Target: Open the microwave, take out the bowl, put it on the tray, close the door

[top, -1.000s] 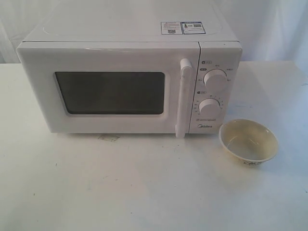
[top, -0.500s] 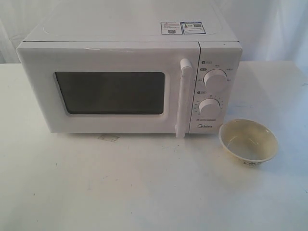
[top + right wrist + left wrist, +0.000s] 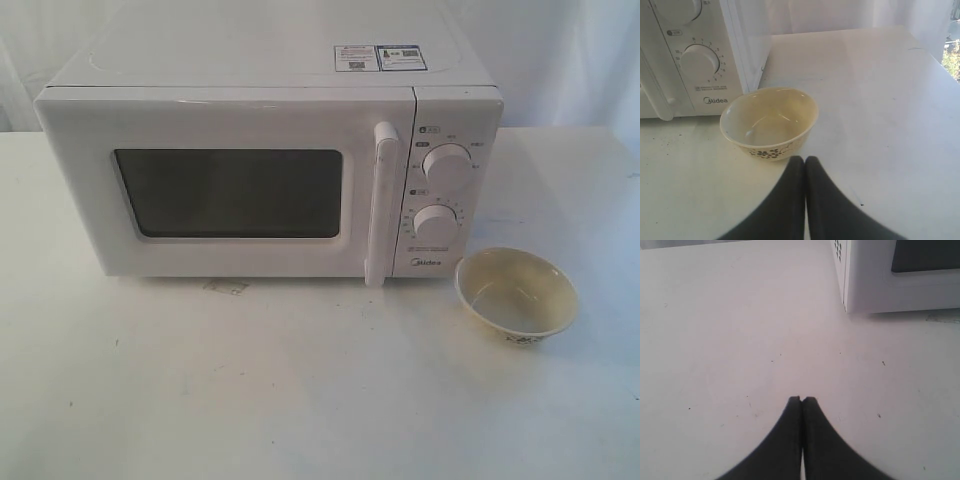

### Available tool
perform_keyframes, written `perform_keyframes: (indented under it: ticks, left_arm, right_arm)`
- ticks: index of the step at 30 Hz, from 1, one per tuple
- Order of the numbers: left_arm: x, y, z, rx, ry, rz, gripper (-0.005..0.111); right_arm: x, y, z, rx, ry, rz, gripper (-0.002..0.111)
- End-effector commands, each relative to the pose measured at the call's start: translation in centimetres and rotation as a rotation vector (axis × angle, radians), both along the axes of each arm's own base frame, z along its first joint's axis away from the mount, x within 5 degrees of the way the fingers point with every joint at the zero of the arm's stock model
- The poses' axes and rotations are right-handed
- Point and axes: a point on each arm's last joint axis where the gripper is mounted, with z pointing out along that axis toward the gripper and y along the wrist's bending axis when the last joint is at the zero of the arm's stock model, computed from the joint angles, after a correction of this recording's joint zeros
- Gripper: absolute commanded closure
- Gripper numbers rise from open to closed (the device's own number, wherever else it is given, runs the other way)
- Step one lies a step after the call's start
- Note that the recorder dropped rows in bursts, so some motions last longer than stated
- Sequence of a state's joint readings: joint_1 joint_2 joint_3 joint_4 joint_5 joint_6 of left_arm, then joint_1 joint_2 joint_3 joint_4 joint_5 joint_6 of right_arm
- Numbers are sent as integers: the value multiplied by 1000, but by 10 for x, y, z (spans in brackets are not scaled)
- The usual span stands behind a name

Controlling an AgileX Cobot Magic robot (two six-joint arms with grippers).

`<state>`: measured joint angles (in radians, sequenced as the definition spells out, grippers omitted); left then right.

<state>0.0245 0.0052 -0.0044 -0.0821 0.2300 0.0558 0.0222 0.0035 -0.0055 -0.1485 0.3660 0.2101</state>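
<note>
The white microwave (image 3: 270, 170) stands at the back of the table. Its door (image 3: 225, 190) is closed, with the bar handle (image 3: 380, 205) beside the two dials. The cream bowl (image 3: 516, 295) sits upright and empty on the table, in front of the dial panel and to its right. No tray shows in any view. Neither gripper appears in the exterior view. My right gripper (image 3: 805, 159) is shut and empty, just short of the bowl (image 3: 769, 122). My left gripper (image 3: 802, 400) is shut and empty over bare table, some way from the microwave's corner (image 3: 865, 290).
The white table (image 3: 300, 400) stretches in front of the microwave. A small scuffed patch (image 3: 225, 287) lies under the door's lower edge. White curtains hang behind. The table's far edge (image 3: 935, 55) shows past the bowl in the right wrist view.
</note>
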Motion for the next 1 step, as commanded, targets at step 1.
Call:
perform_keyframes:
  ticks: [1]
  left_arm:
    - [0, 0, -1, 2, 1, 2, 107]
  right_arm:
    - [0, 0, -1, -14, -7, -4, 108]
